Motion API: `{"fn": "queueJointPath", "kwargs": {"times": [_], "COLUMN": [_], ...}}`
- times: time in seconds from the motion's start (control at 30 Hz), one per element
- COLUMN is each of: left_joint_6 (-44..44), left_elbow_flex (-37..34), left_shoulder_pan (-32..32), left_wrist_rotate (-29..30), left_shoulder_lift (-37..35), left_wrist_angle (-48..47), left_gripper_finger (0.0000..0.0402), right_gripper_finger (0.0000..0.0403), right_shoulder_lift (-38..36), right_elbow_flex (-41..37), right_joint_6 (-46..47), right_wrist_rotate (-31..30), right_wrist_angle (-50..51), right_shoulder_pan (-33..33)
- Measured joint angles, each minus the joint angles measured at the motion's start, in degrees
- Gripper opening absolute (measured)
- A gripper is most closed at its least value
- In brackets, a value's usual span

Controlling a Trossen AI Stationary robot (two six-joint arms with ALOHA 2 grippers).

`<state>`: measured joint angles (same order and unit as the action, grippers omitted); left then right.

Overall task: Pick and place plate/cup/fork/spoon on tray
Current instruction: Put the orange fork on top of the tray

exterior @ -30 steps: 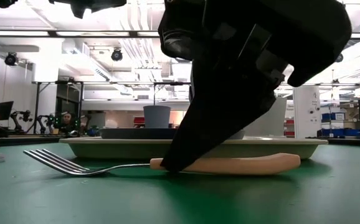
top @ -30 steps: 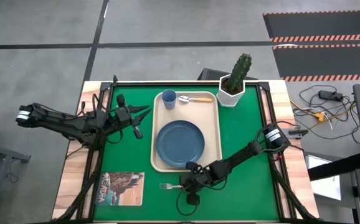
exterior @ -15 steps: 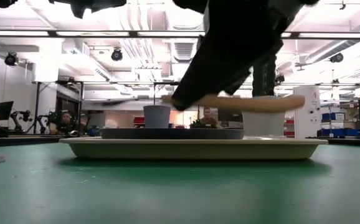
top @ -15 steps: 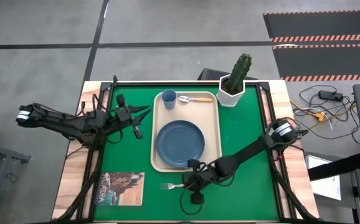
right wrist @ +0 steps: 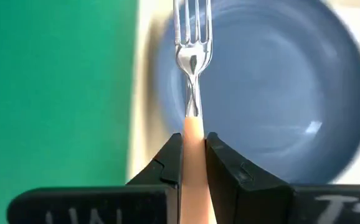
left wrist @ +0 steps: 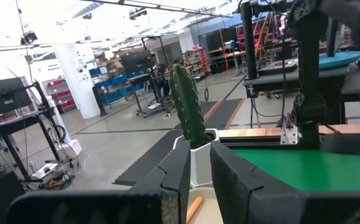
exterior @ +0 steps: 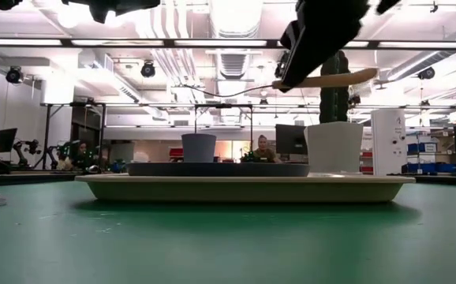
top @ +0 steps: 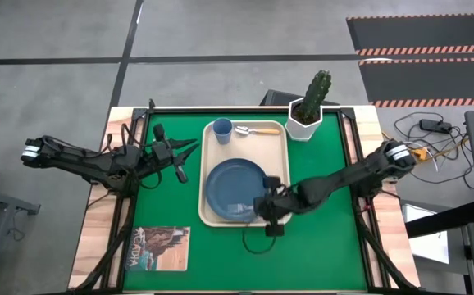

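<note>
The cream tray (top: 284,176) holds the dark blue plate (top: 230,182), the blue cup (top: 222,129) and the orange-handled spoon (top: 257,130). My right gripper (top: 263,206) is shut on the fork (top: 241,208) and holds it in the air over the plate's near part. The silver tines (right wrist: 192,25) point toward the table's left, over the plate (right wrist: 279,93). In the low view the fork's tan handle (exterior: 330,78) shows high above the tray (exterior: 244,188). My left gripper (top: 189,147) waits left of the tray, empty, its fingers (left wrist: 230,177) close together. My right gripper pinches the fork's tan handle (right wrist: 194,140) between its two fingers (right wrist: 169,163), just behind the metal neck. The fingers lie along the fork, coming from the table's right. The fork is lifted clear and about level, its tines sticking out ahead of the fingertips.
A white hexagonal pot with a cactus (top: 309,111) stands at the tray's far right corner. A picture-covered booklet (top: 159,247) lies at the near left. Green mat (top: 327,238) lies open to the right of and near the tray.
My right gripper has lifted the fork off the mat just near the tray's near edge. It has carried it up and toward the far edge, over the tray rim to above the plate. The fork has stayed about level.
</note>
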<state>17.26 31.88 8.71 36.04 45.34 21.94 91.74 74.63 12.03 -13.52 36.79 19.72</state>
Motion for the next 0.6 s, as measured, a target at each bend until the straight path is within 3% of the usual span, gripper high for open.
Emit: {"fn": "queueJointPath", "kwargs": {"times": [0.27,0.6], "left_joint_6": [0.0,0.1], "left_elbow_flex": [0.0,0.0], "left_shoulder_pan": [0.0,0.0], "left_wrist_rotate": [0.0,0.0], "left_shoulder_lift": [0.0,0.0], "left_wrist_angle": [0.1,0.1], "left_gripper_finger": [0.0044,0.0044], "right_gripper_finger": [0.0033,0.0034], "right_shoulder_lift": [-4.7,-4.3], "right_elbow_flex": [0.0,-0.4], "right_joint_6": [-14.9,-28.0], "right_wrist_rotate": [2.8,8.4], "right_wrist_angle": [1.1,0.6], "right_shoulder_pan": [-10.1,-23.7]}}
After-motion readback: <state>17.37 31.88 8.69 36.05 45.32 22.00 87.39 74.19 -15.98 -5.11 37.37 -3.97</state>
